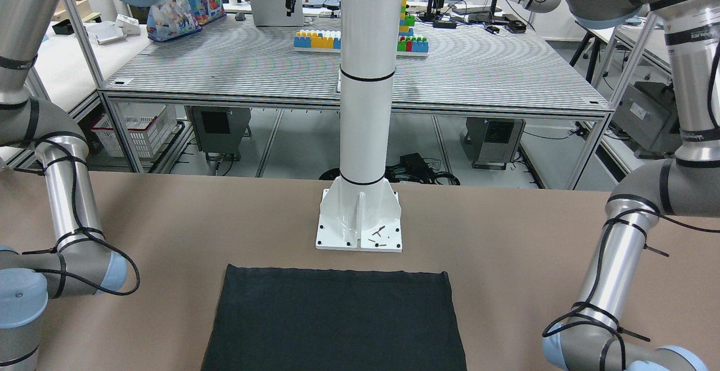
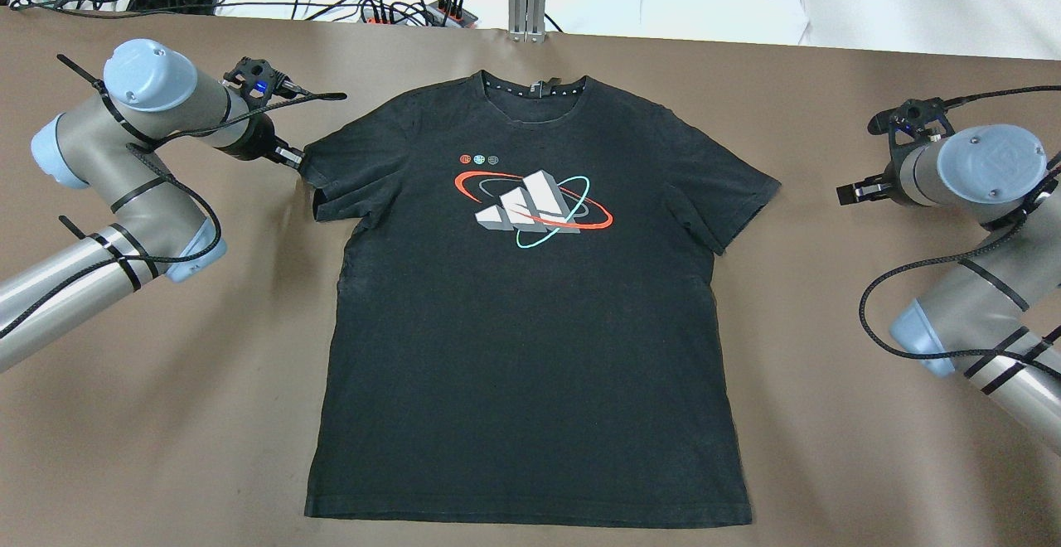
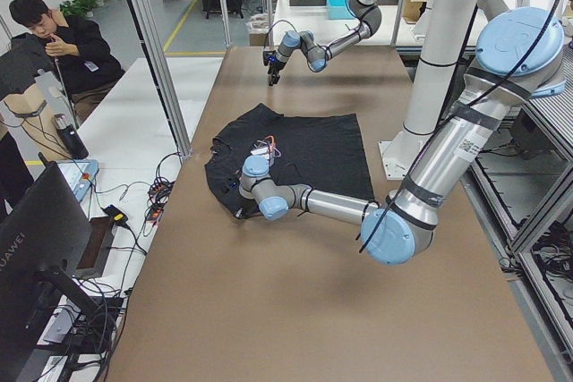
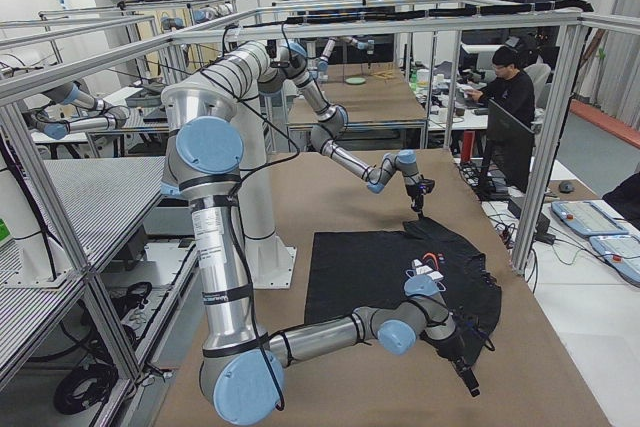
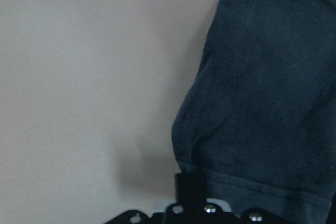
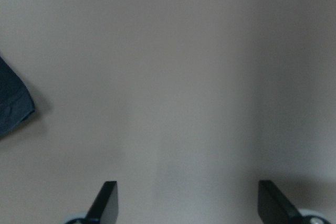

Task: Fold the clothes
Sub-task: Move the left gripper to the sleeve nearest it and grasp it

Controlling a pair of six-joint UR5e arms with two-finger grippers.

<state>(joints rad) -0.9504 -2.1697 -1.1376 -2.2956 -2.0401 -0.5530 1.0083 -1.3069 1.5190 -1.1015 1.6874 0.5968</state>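
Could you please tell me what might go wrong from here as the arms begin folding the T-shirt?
1. The left end effector sits at the very hem of one sleeve of the T-shirt. With so little fabric reached, the grip may slip or catch one layer only.
2. The right end effector is open and apart from the other sleeve. If the left pulls alone, the flat shirt could drag askew and wrinkle.

The word "HUAWEI" is read on the back of the dark monitor [image 3: 40, 257] in the exterior left view. On the black T-shirt [image 2: 530, 348] only a wordless three-bar emblem with rings, and three small dots above it, are printed; the small white marks inside its collar cannot be made out.
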